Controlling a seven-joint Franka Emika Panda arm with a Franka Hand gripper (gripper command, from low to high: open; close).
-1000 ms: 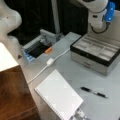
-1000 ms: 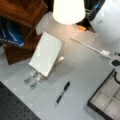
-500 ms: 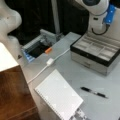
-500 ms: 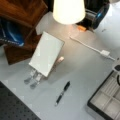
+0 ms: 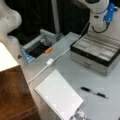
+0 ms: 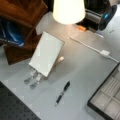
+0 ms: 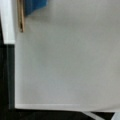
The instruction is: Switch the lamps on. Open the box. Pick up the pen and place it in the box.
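Note:
The lamp's cream shade [image 6: 68, 11] glows at a front view's top; its pale edge [image 5: 6, 58] shows at a front view's left. Its white cord carries a switch block [image 5: 50, 61] [image 6: 105, 53]. The box [image 5: 96, 53] stands open at the right with pale beige compartments showing; its corner [image 6: 107, 102] is at the lower right. The pen [image 5: 93, 92] [image 6: 62, 93] lies flat on the grey table in front of the box, apart from it. My gripper [image 5: 98, 23] hangs above the box's back left edge, far from the pen. The wrist view shows a grey surface with a dark edge, and a blue item and a wooden strip at the top.
A white pad [image 5: 58, 97] [image 6: 46, 57] stands propped near the pen. A grey tray with a blue edge [image 5: 31, 53] and a small orange item [image 5: 48, 50] [image 6: 81, 28] lie behind the cord. Wooden furniture [image 6: 20, 15] fills the left.
The arm's end has shifted slightly above the back of the box. The pen, the box and the lamp stay as they were.

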